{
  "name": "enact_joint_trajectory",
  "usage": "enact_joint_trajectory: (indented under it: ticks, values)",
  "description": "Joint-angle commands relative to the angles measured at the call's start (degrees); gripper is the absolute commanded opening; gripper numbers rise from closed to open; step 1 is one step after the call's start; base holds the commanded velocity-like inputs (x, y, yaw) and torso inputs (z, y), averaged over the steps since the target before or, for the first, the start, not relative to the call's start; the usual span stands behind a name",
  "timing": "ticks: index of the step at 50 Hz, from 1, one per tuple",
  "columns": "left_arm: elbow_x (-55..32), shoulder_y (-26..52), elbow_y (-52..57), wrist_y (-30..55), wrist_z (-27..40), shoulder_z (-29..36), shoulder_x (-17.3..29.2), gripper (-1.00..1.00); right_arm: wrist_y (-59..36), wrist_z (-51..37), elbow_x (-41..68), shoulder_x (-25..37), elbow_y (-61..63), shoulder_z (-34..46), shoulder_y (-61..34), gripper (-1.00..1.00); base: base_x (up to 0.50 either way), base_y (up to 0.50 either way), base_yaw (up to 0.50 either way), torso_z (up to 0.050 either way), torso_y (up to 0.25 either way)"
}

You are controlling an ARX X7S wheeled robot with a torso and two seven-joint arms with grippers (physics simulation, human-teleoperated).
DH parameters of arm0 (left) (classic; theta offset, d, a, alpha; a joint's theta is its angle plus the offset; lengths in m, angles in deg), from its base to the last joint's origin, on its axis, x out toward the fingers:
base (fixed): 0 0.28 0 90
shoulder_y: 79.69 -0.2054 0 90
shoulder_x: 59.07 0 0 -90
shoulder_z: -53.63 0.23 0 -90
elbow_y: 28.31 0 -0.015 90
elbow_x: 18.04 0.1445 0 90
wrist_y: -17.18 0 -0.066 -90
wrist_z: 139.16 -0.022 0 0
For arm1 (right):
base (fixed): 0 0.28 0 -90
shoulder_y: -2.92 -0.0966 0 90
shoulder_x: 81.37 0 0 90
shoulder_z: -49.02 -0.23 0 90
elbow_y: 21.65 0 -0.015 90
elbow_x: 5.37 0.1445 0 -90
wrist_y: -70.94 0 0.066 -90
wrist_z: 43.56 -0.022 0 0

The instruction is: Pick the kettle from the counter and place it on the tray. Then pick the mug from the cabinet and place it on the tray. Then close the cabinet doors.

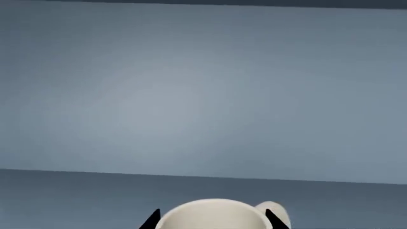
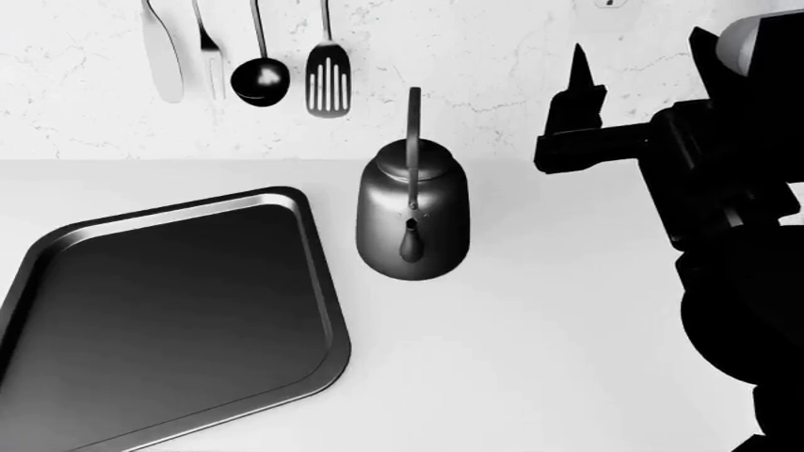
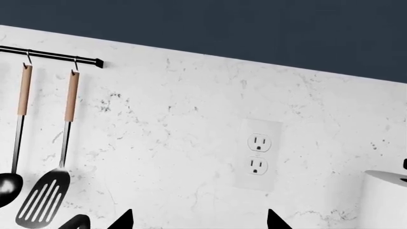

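- The kettle stands upright on the counter, at about 3 o'clock of the tray — near it, not on it.
- It looks heavy, rigid and slick; the thin arched handle seems the surest hold.
- Right gripper spread open, empty, at the kettle's 2 o'clock.
- Left gripper closed on the mug — fragile.
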Motion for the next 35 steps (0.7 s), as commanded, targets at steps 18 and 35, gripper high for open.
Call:
enact_joint_trajectory:
  ticks: [18,35]
  values:
    - [8.8,0.2,1.8,-1.1,0.4,-1.9,0.4,-1.00,0.3,-0.9,1.1,0.4,0.2,0.0,0.2,1.00,0.00,0.00,0.00,0.000,0.000]
    - [16.9,0.2,21.5,11.6,-4.1,-7.4,0.1,-1.00,-3.1,-3.3,4.1,-0.1,2.5,-1.3,-1.0,1.00,-0.19,0.04,0.00,0.000,0.000]
